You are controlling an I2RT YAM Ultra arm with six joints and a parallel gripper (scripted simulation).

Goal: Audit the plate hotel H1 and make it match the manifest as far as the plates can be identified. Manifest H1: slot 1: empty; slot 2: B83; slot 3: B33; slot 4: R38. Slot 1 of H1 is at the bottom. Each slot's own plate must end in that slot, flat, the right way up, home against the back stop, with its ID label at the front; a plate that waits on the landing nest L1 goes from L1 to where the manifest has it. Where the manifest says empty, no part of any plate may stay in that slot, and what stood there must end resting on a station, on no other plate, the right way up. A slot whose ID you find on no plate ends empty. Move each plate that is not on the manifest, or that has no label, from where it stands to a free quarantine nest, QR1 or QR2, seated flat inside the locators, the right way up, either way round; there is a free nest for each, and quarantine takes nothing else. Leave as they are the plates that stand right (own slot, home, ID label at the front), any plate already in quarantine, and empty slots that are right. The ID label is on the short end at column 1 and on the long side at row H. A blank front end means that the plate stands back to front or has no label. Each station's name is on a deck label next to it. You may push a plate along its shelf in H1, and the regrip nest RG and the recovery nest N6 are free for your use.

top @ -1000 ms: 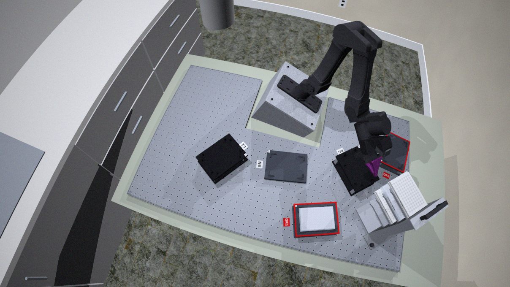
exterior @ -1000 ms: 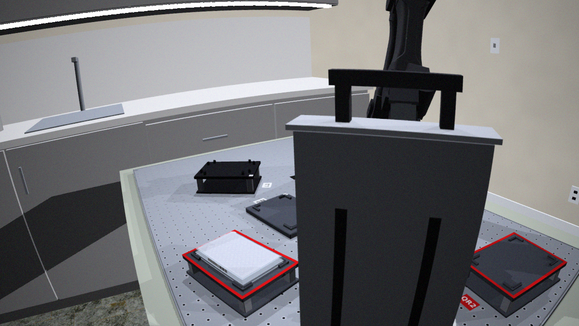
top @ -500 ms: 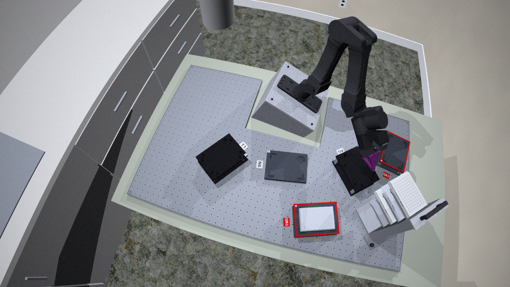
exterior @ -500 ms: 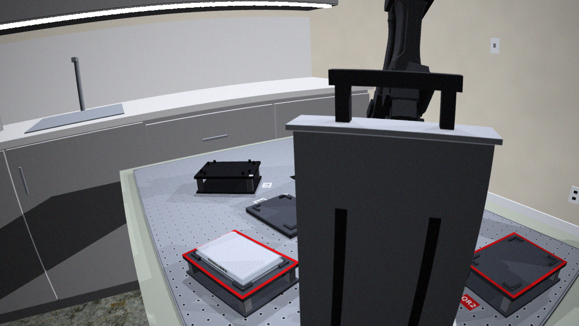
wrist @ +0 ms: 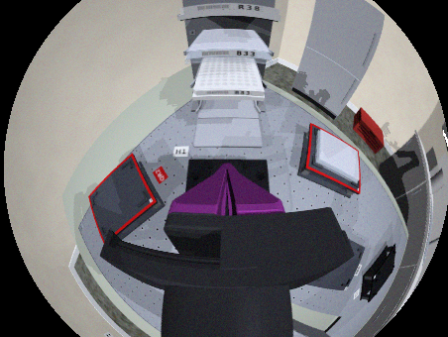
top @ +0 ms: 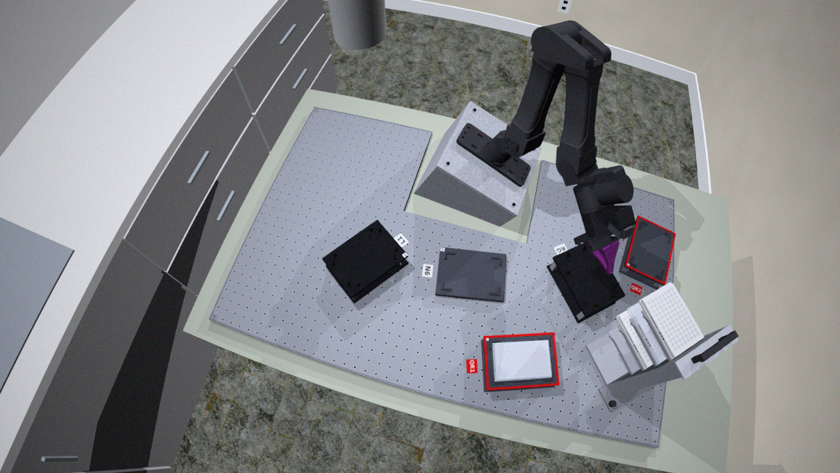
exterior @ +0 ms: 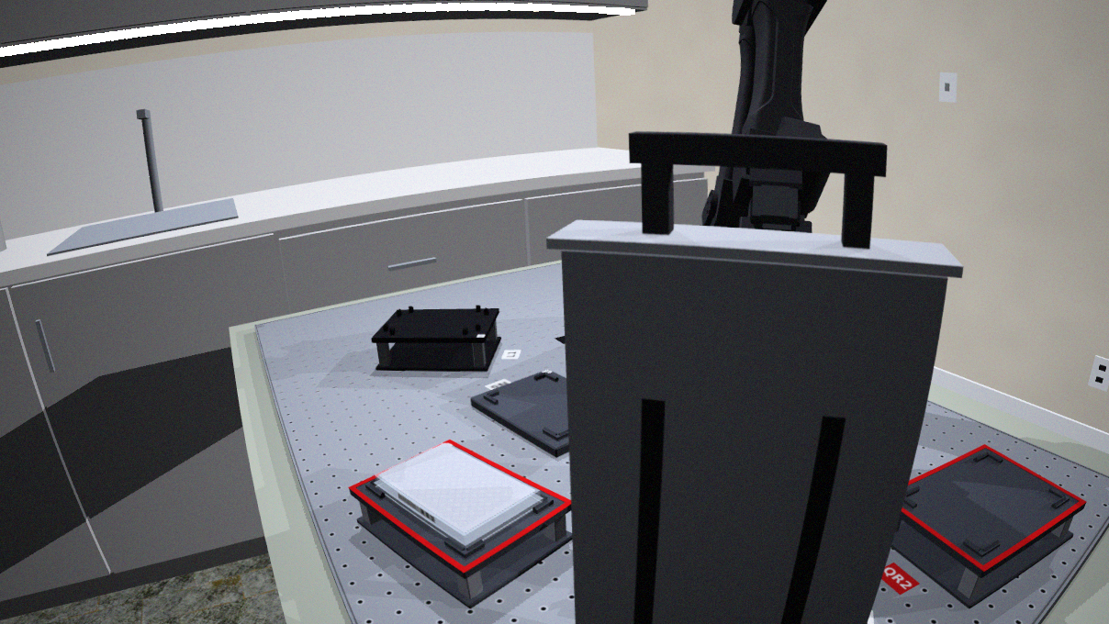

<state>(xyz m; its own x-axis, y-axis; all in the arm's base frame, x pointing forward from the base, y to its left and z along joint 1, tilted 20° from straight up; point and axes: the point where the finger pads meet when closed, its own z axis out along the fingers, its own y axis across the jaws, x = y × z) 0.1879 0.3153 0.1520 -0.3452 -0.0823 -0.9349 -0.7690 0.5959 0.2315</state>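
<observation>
The plate hotel H1 (top: pixel 658 346) stands at the front right of the deck, and I see its grey back in the exterior view (exterior: pixel 752 434). In the wrist view its front (wrist: pixel 227 44) faces me. The top plate reads R38 (wrist: pixel 247 7) and the one below reads B33 (wrist: pixel 245 52). Under them a white well plate (wrist: pixel 227 75) stands out forward; I cannot read its label. The bottom shelf (wrist: pixel 225 129) looks bare. My gripper (top: pixel 605 255) is shut and empty, its purple fingers (wrist: pixel 227 188) low over the black RG nest (top: pixel 585 282).
Nest QR1 (top: pixel 520 359) holds a white plate (exterior: pixel 457 489). Nest QR2 (top: pixel 648 250) beside my gripper holds nothing. Nests L1 (top: pixel 365 259) and N6 (top: pixel 471 273) hold nothing. The arm's grey base block (top: pixel 475 167) stands behind them.
</observation>
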